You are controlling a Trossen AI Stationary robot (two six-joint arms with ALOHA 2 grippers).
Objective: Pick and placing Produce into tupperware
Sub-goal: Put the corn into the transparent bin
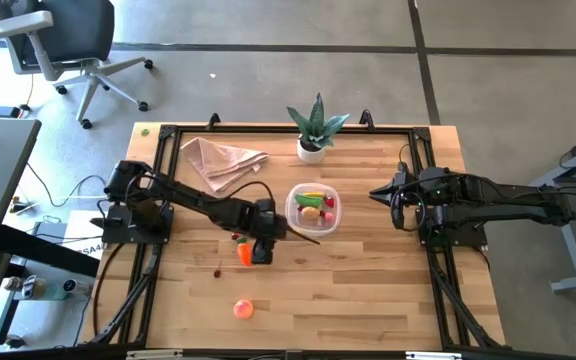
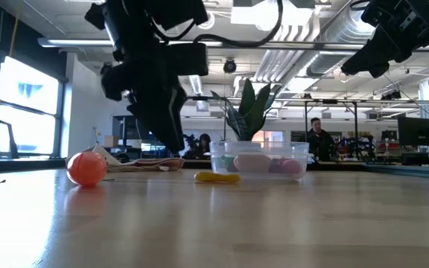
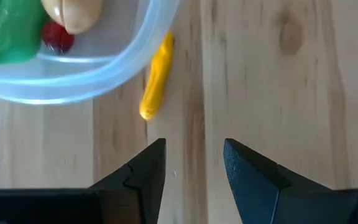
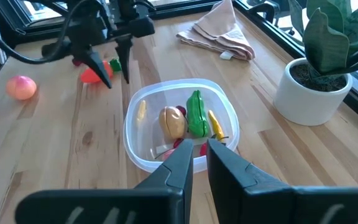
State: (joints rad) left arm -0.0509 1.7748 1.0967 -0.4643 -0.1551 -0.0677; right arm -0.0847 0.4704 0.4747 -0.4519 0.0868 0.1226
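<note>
**A:** We see the left gripper (image 3: pixel 194 146) low over the wooden table (image 1: pixel 368 300), just beside the clear tupperware (image 4: pixel 129 134). Its jaws are about half open with nothing between them. Where is our next piece?

**B:** A yellow strip (image 3: pixel 155 78) lies on the table just ahead of those fingers, touching the tupperware's outer wall. That contact is the trouble, in our judgement. If a finger comes down on the wall side, it may catch the rim and shove or tip the tupperware.

**A:** And the produce already inside, the green pod (image 4: pixel 195 112) and the pale rounded piece (image 4: pixel 173 122), could spill?

**B:** We think so, since the tupperware looks light and nothing pins it. The strip is also thin and lies flat, so jaws closing a little high may skid over it or flick it away. And it sits slightly off the line between the fingers, so one tip may land on top of it.

**A:** What about the right gripper (image 4: pixel 197 149)?

**B:** It hangs to the right of the tupperware with only a narrow gap between its fingers, holding nothing. It is apart from the left arm now, but we would watch for crowding over the tupperware.

**A:** What is left outside?

**B:** The orange carrot (image 1: pixel 244 254) lies by the left gripper, and the peach (image 1: pixel 243 309) sits nearer the table's front edge.
</note>
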